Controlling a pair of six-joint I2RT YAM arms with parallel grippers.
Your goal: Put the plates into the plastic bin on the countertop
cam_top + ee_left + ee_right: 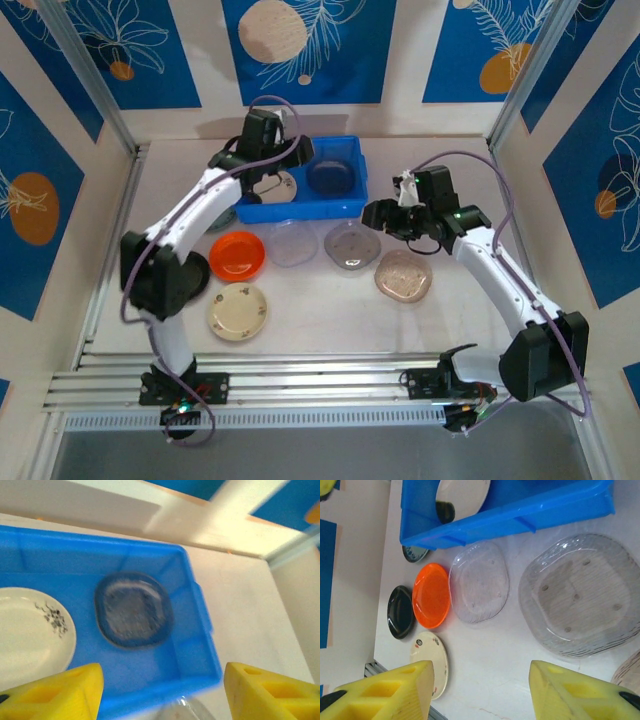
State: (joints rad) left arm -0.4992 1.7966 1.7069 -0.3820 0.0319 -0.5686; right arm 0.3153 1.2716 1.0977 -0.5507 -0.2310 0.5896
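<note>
The blue plastic bin [345,208] [200,630] [520,510] stands at the back of the countertop [330,320]. It holds a cream floral plate [287,188] [30,630] [465,492] and a smoky translucent plate [330,175] [132,609]. My left gripper [270,172] [162,695] hovers over the bin, open and empty. In front of the bin lie an orange plate [237,254] [431,595], a clear one [293,243] [479,582], a smoky one [352,245] [580,595], a pinkish one [404,276] and a cream floral one [237,311] [432,662]. My right gripper [380,213] [480,695] hangs open above the smoky plate's right side.
A black plate [400,611] and a teal patterned one [414,554] lie left of the orange plate, largely under my left arm in the top view. Blue-patterned panels wall in the back and sides. A metal rail [320,385] runs along the near edge.
</note>
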